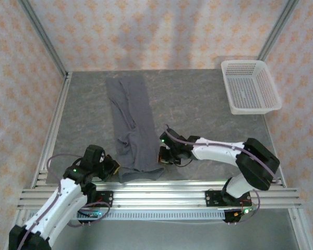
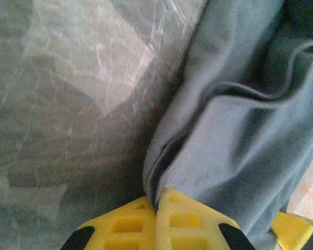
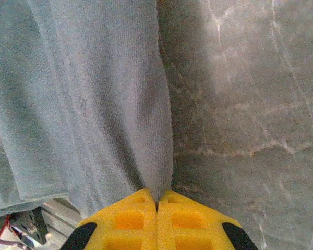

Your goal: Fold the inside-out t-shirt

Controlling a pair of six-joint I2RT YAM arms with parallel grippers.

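The grey table [image 1: 214, 109] carries the slate-grey t-shirt [image 1: 129, 122] as a long strip left of centre, with the white basket [image 1: 249, 86] at upper right. At the strip's lower end, the left gripper [image 2: 156, 207] and right gripper [image 3: 157, 199] pinch its edges, fingers fully closed.

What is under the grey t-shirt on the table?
The t-shirt lies as a long strip on the grey marbled table, which is bare along both its sides. The table beneath the cloth is covered, so anything flat under it cannot be seen.
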